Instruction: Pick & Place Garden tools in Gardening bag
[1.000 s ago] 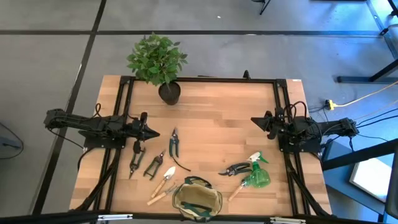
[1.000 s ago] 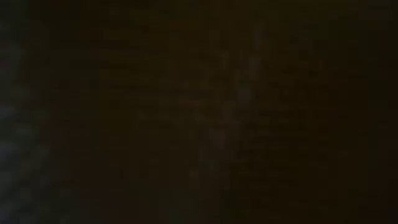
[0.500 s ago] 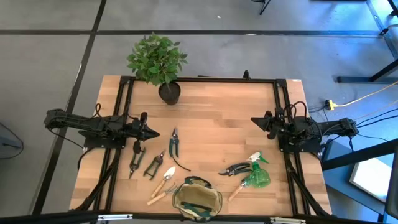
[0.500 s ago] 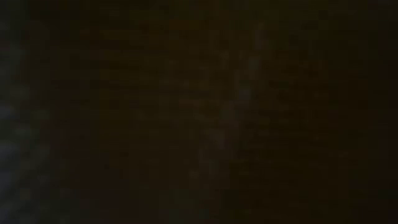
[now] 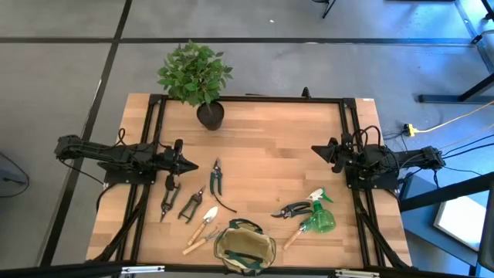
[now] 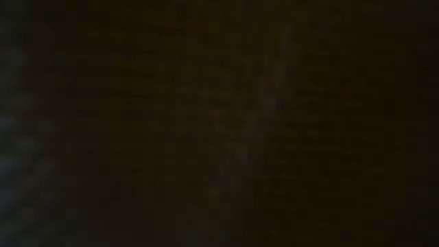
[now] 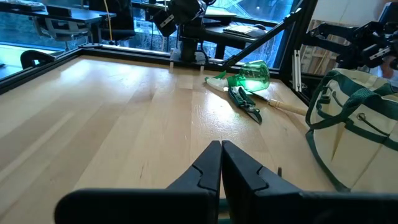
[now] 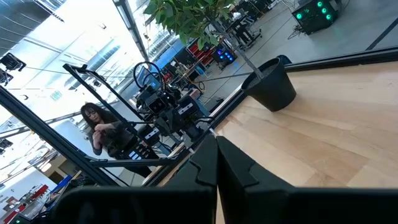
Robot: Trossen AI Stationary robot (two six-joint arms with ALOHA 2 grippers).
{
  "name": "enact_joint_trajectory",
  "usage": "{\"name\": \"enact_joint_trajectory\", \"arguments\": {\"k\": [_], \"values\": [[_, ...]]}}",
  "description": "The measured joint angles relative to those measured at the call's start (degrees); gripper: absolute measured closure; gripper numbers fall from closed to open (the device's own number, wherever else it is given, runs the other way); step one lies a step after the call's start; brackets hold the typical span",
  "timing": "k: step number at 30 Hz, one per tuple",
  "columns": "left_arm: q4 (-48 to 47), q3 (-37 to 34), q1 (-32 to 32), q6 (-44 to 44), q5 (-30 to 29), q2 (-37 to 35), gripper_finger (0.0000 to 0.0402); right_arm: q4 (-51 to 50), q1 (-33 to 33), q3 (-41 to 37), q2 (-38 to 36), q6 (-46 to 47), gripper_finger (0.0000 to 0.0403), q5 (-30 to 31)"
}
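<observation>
The olive-green and tan gardening bag stands at the table's near edge; it also shows in the left wrist view. Left of it lie dark-handled snips, pruners, another dark tool and wooden-handled trowels. Right of it lie dark pruners, a wooden-handled tool and the green spray bottle, on its side. My left gripper is shut and empty at the table's left. My right gripper is shut and empty at the table's right.
A leafy plant in a black pot stands at the table's far edge. The table's middle is bare wood. A person shows in the room beyond the left arm. The low view is dark.
</observation>
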Motion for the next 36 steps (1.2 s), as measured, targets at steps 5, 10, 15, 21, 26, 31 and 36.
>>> {"name": "enact_joint_trajectory", "arguments": {"k": [5, 10, 15, 21, 26, 31, 36], "values": [[0.0, 0.0, 0.0, 0.0, 0.0, 0.0, 0.0396, 0.0, 0.0, 0.0, 0.0, 0.0, 0.0402, 0.0], [0.0, 0.0, 0.0, 0.0, 0.0, 0.0, 0.0393, 0.0, 0.0, 0.0, 0.0, 0.0, 0.0402, 0.0], [0.0, 0.0, 0.0, 0.0, 0.0, 0.0, 0.0395, 0.0, 0.0, 0.0, 0.0, 0.0, 0.0402, 0.0], [0.0, 0.0, 0.0, 0.0, 0.0, 0.0, 0.0396, 0.4, 0.0, 0.0, 0.0, 0.5, 0.0402, 0.2], [0.0, 0.0, 0.0, 0.0, 0.0, 0.0, 0.0395, 3.4, 0.0, 0.0, 0.0, 0.5, 0.0402, 4.0], [4.9, 0.0, 0.0, -3.2, 0.0, 0.0, 0.0395, 12.4, 0.0, 0.0, 0.0, -2.9, 0.0402, 7.2], [21.4, 0.0, 0.1, -17.9, -4.9, 0.0, 0.0395, 21.6, 0.0, 0.0, 0.0, -9.1, 0.0402, 12.5]]}}
